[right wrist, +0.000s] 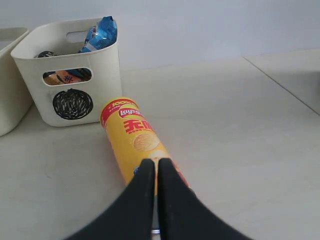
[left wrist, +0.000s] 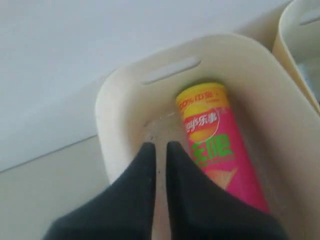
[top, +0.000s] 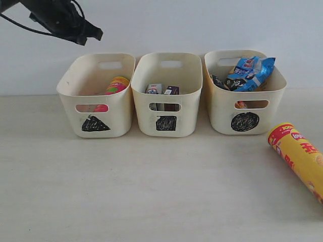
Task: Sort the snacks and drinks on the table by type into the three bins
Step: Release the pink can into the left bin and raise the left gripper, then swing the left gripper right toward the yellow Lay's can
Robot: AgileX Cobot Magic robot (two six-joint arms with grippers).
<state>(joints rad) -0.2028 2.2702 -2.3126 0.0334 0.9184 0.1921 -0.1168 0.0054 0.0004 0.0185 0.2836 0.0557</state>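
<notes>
Triangle bin [top: 70, 91], far left: pink tube [left wrist: 215, 145] inside, left gripper [left wrist: 159, 146] above, jaws pressed together, empty. Far right, on table [top: 151, 191] near circle bin [top: 218, 108]: yellow tube [top: 300, 159] lying flat at right gripper [right wrist: 154, 162] tips, jaws likewise closed, empty. Probably light, stiff, slick, apt to roll; best pinched across mid-body.

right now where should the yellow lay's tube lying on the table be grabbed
Probably around its mid-body, coming down from above with jaws across the round width: the yellow Lay's tube lies on its side, lid toward the circle bin. The shut right gripper must open first.
</notes>
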